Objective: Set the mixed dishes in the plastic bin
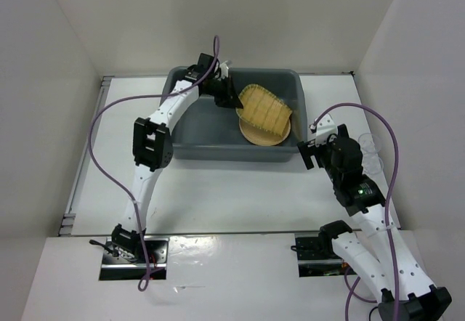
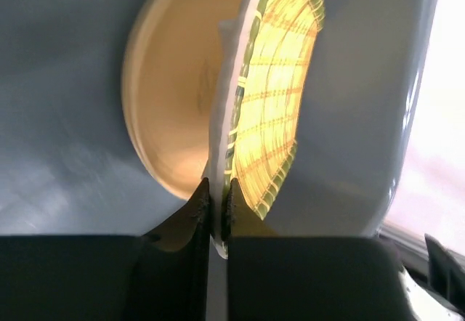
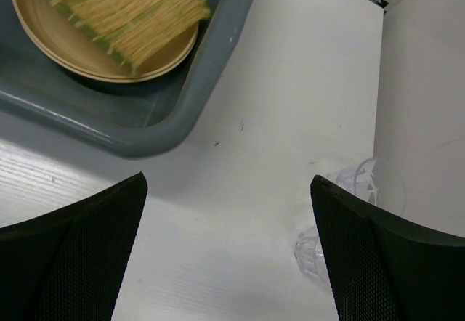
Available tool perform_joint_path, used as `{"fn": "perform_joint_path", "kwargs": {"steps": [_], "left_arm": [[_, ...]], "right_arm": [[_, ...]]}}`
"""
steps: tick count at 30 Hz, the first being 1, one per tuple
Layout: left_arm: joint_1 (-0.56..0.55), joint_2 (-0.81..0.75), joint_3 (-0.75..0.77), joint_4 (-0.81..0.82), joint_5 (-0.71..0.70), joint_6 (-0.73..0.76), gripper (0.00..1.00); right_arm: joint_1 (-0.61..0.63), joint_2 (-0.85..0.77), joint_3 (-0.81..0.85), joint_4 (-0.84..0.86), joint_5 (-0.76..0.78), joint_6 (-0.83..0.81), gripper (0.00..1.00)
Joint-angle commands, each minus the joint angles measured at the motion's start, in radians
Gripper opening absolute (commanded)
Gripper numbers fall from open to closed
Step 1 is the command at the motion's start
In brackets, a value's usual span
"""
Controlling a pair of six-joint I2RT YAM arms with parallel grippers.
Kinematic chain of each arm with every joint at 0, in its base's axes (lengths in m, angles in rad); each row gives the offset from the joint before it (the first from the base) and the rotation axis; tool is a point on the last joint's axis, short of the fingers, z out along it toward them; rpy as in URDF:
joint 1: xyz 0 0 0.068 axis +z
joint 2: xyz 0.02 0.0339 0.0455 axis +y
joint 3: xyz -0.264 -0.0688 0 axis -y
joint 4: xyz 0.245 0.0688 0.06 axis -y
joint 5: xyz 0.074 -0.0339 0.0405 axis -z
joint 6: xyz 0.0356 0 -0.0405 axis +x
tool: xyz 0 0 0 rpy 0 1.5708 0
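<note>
The left tool (image 2: 216,190) is inside the plastic bin (image 1: 190,121), its jaws pinched tight on the thin edge of the bamboo tray (image 2: 275,96). The tray is tilted: the gripped edge is raised toward the bin's far wall, and its other end lies over a yellow-tan plate (image 2: 166,96) on the floor of the bin's right half. From the right wrist view the tray appears to rest on that plate, though contact is hard to confirm. Only one plate rim shows, and whether a second plate sits beneath it cannot be told.

The right tool (image 3: 227,187) hovers with jaws spread wide and holds nothing, just outside the bin's right near corner. Beyond it, farther right of the bin, one clear glass (image 3: 372,187) and a second glass (image 3: 312,252) sit close together on the desk (image 1: 232,190).

As a judgement, the task is past its midpoint. At least one plate is in the bin and the tray is inside but not yet let go. Both glasses are yet to go in, and the open right tool looks best placed to take them.
</note>
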Motion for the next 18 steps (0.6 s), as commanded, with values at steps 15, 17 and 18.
{"fn": "perform_joint_path", "kwargs": {"steps": [15, 17, 18], "left_arm": [[-0.044, 0.486, 0.835, -0.41, 0.074, 0.005, 1.0], [-0.044, 0.454, 0.835, -0.448, 0.027, 0.035, 1.0], [-0.044, 0.437, 0.835, -0.465, 0.001, 0.035, 1.0]], "right_arm": [[-0.005, 0.009, -0.004, 0.049, 0.012, 0.012, 0.97], [-0.005, 0.009, -0.004, 0.049, 0.012, 0.012, 0.97], [-0.005, 0.009, -0.004, 0.049, 0.012, 0.012, 0.97]]}}
